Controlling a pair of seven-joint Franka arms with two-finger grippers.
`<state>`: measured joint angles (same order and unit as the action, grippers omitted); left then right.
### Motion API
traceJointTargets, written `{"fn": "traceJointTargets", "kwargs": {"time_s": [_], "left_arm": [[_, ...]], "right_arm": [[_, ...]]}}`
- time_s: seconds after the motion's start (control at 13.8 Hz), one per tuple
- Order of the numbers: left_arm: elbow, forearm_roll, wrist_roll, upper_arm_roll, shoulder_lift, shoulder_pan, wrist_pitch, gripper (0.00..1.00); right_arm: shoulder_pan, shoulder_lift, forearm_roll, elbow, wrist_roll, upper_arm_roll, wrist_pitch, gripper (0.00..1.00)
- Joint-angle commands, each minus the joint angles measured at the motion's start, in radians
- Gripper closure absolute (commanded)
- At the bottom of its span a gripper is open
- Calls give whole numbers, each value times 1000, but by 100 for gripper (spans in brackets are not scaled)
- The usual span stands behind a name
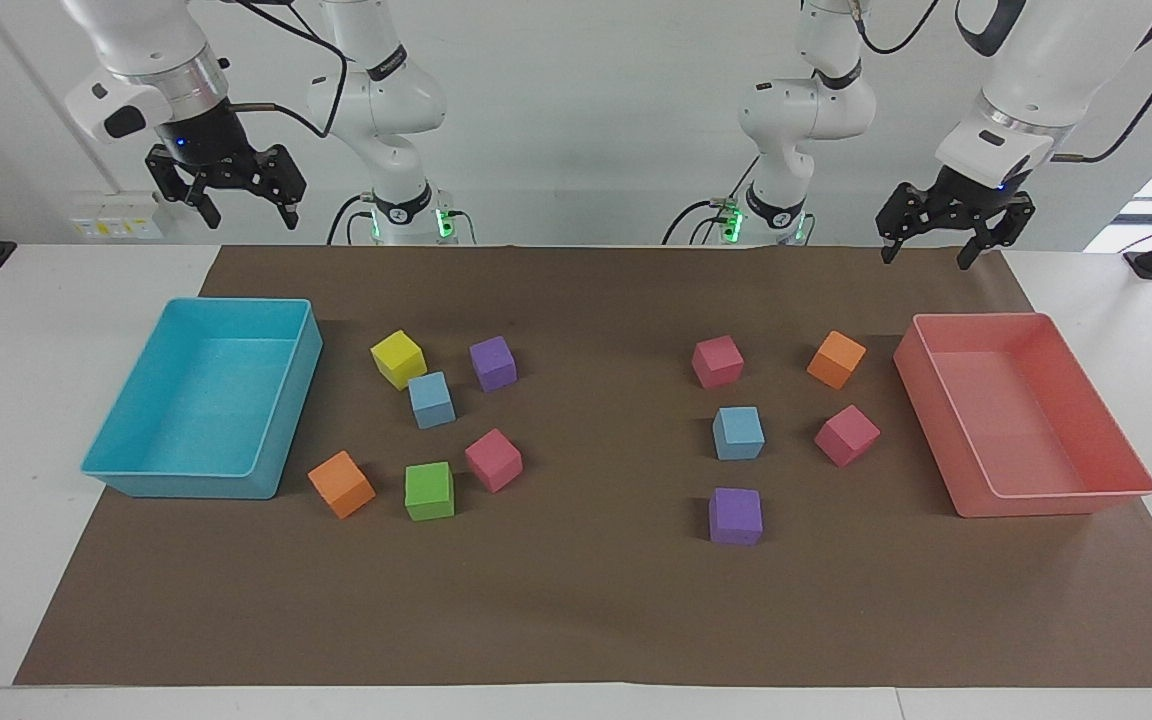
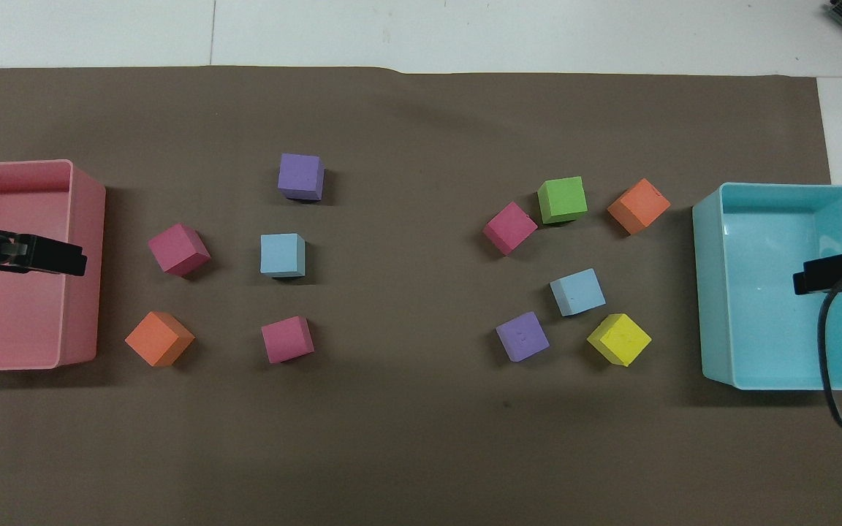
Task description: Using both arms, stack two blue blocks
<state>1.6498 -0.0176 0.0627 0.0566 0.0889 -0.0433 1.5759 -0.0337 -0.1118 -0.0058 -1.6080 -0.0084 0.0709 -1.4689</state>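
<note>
Currently both grippers are hanging wide and empty: left gripper (image 1: 936, 240) over the pink tray (image 1: 1116, 440) with one blue block (image 1: 738, 432) near, right gripper (image 1: 236, 200) over the turquoise tray (image 1: 126, 455) with the other blue block (image 1: 431, 399) near.

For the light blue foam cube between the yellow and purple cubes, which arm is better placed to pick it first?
The right arm, probably. Its open right gripper hangs at that end, by the turquoise tray, near this light blue foam cube. The open left gripper hangs above the pink tray's end.
</note>
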Motion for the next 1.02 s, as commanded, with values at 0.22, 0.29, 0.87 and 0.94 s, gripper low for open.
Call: {"fn": "traceJointTargets", "kwargs": {"time_s": [0.22, 0.29, 0.87, 0.94], "left_arm": [[2, 15, 12, 5, 8, 5, 15, 0], [2, 13, 5, 5, 12, 8, 13, 0], [2, 11, 8, 3, 12, 10, 1, 0], [2, 11, 8, 3, 12, 10, 1, 0]], "right_arm": [[3, -26, -5, -29, 15, -5, -2, 0], [3, -26, -5, -29, 15, -5, -2, 0], [9, -25, -11, -21, 10, -2, 1, 0], [8, -26, -11, -24, 11, 0, 1, 0]]}}
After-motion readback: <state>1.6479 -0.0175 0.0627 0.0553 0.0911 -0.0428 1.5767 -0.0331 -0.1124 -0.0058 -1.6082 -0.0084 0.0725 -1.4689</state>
